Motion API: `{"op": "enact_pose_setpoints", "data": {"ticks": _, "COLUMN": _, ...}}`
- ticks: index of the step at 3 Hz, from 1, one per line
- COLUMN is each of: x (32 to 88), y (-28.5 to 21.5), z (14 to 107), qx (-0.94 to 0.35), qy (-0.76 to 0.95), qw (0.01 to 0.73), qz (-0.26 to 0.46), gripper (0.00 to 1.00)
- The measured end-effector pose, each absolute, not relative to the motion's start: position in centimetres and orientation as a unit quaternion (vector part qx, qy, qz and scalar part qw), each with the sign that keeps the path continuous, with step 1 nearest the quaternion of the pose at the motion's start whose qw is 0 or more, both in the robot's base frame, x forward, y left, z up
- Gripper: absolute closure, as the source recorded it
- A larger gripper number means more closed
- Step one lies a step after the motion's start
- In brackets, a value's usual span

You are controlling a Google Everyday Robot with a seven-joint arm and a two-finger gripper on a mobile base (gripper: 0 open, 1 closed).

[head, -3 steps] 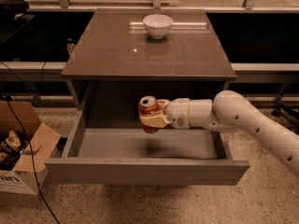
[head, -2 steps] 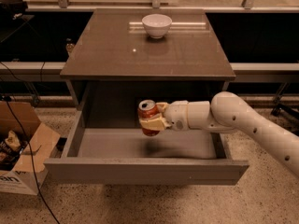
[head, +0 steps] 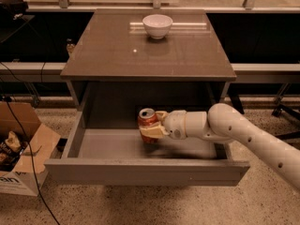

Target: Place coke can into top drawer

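The end effector point(head: 151, 129) is letting go of the coke can point(head: 146, 120) from the right, its fingers opening around the lower half of the can. The can is standing upright, silver top up, inside the pulled-out top drawer point(head: 145, 171), about at the centre over the light grey floor; whether its base is touching that floor, I cannot tell. The white arm point(head: 248, 135) is reaching in from the right. Up on the desk point(head: 140, 60) a white bowl point(head: 157, 26) is sitting near the back edge. A cardboard box point(head: 23, 139) is lying on the floor at left.
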State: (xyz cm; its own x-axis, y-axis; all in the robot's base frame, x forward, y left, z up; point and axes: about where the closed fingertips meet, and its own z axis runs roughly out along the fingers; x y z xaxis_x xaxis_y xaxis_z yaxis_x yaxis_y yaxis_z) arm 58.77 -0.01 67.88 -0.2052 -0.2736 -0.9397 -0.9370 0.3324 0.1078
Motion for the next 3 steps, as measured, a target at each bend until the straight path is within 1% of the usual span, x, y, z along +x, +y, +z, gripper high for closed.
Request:
{"op": "enact_pose_setpoints", "data": {"ticks": 2, "x": 59.25, "y": 0.14, "z": 66.13, "qx": -0.421, "qy": 0.687, "qw": 0.458, "qz": 0.375, "gripper": 0.11}}
{"op": "enact_pose_setpoints", "data": {"ticks": 3, "x": 59.22, "y": 0.32, "z": 66.11, "qx": -0.422, "qy": 0.686, "qw": 0.458, "qz": 0.376, "gripper": 0.00}}
